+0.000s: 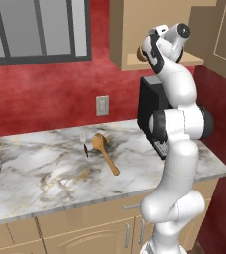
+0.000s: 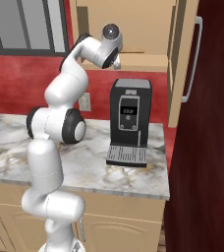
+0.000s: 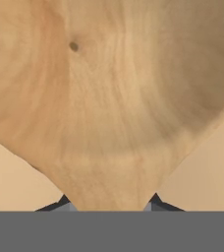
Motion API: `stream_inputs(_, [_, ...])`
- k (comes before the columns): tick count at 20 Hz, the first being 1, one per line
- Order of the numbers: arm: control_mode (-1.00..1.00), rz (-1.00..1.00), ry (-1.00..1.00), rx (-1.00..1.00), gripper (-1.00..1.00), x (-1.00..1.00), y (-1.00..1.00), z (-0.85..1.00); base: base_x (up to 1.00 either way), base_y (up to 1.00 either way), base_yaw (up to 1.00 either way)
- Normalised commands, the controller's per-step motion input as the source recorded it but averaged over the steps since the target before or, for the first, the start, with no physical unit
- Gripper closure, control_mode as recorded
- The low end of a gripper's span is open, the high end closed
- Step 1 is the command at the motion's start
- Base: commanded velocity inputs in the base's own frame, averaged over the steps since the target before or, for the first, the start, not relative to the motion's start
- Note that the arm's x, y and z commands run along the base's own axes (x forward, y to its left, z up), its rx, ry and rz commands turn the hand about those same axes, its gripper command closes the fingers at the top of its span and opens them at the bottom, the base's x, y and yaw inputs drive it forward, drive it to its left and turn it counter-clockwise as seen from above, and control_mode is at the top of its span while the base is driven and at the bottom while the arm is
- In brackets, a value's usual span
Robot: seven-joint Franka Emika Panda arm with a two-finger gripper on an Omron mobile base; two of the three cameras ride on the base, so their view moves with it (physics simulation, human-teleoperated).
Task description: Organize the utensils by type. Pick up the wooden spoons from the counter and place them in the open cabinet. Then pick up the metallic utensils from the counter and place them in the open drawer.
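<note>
Left base view: arm reared high, hand at the open cabinet [image 1: 154, 30] shelf edge. A rounded tan shape, apparently the bowl of a wooden spoon [image 1: 140, 53], peeks out just left of the hand, level with the shelf lip. The fingers themselves are masked by the wrist here, so how far they stand apart cannot be read from this side. Far below and to the left of the hand, the second wooden spoon [image 1: 105, 150] lies flat on the counter [image 1: 45, 168], bowl away from the robot, handle running back toward it and to the right. Small metallic utensils [image 1: 85, 147] lie just beside that bowl, on its left; too small to sort.

Right base view: gripper [image 2: 117, 62] points down at the shelf front, directly above a black coffee machine [image 2: 129, 123]. Shelf board lies immediately under and ahead of the hand.

Hand view: spoon bowl fills the frame at very close range, neck tapering down between the two dark fingertips [image 3: 65, 203]. Jaws narrowly parted, closed on the neck; spoon's long axis runs crosswise to the gripper's line.

Judgement: held spoon sits at the cabinet mouth; a release onto the shelf just ahead looks like the next call. Open drawer not located.
</note>
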Motion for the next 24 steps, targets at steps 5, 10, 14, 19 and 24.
stream_inputs(5, [-1.0,0.0,0.04,0.0,-1.0,0.26,0.0,-0.09,0.0,0.0,0.0])
stream_inputs(10, [-1.0,0.0,0.03,0.02,-1.0,0.15,0.0,-0.08,0.0,0.0,0.0])
stream_inputs(14, [-1.0,0.0,0.01,0.01,-1.0,0.01,0.0,-0.09,0.0,0.0,0.0])
stream_inputs(19, [-1.0,0.0,0.0,0.01,-1.0,-0.02,-0.03,-0.07,0.0,0.0,0.0])
stream_inputs(24, [-1.0,0.0,0.0,0.0,-1.0,-0.06,-0.08,-0.07,0.0,0.0,0.0])
